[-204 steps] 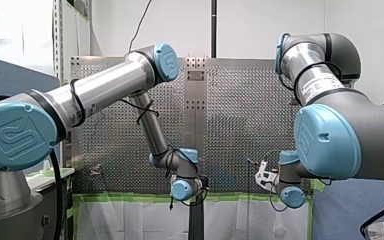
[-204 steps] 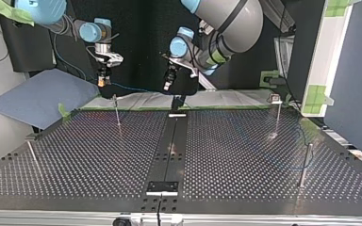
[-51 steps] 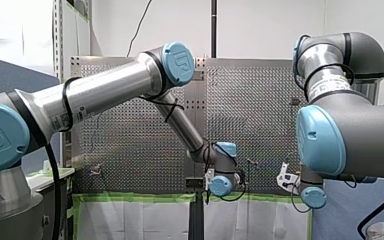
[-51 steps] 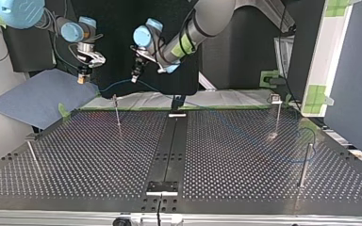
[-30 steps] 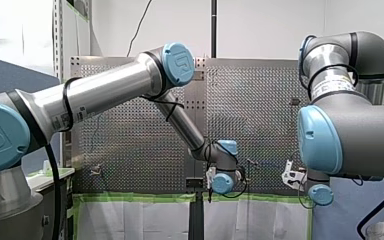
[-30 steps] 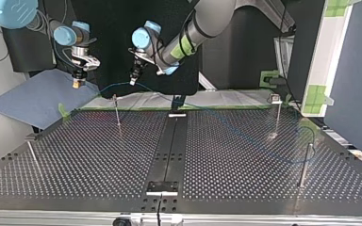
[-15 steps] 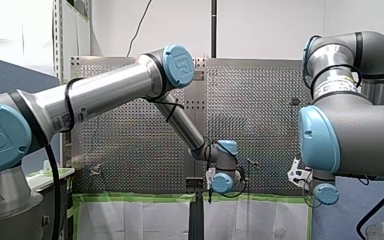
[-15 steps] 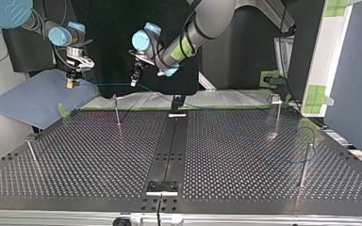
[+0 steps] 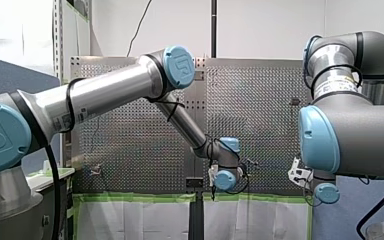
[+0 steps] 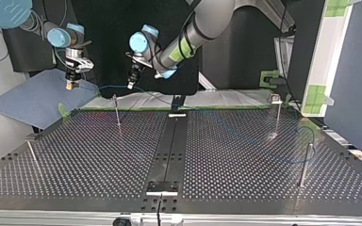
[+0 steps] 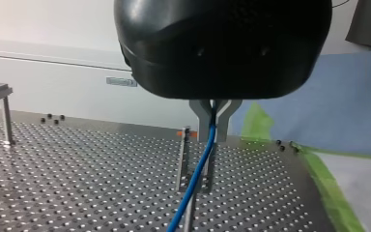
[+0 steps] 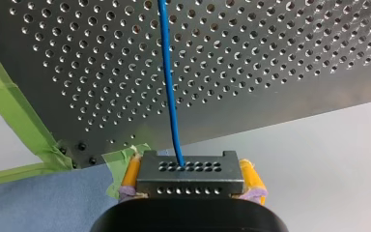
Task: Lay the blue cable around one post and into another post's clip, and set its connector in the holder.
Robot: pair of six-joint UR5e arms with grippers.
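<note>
In the left wrist view, my left gripper (image 11: pixel 213 134) is pinched shut on the cable (image 11: pixel 196 176). The cable drops from between its metal fingers (image 11: pixel 200 116) toward the table (image 11: pixel 77 193). A post (image 11: pixel 183 159) stands just ahead of and below the fingers, beside the cable; I cannot tell whether they touch.

In the right wrist view, my right gripper (image 12: pixel 191 169) clamps the connector (image 12: pixel 189 182) between its yellow pads (image 12: pixel 131 173). The cable leaves the connector straight ahead, out over the table's corner.

In the top view, both grippers hang above the table's far edge, the right one at the view's left and the left one nearer the middle. The cable's span between them runs almost level across the view, higher than the post's top. The post stands under that span, much nearer the left gripper. Past the left gripper the cable trails faintly toward the view's right.

I judge that the wrap depends on which side of the post this span comes down, and that the left gripper is better placed to steer it.

In the front view, the wrists hide both grippers' fingers, and the cable cannot be made out.
</note>
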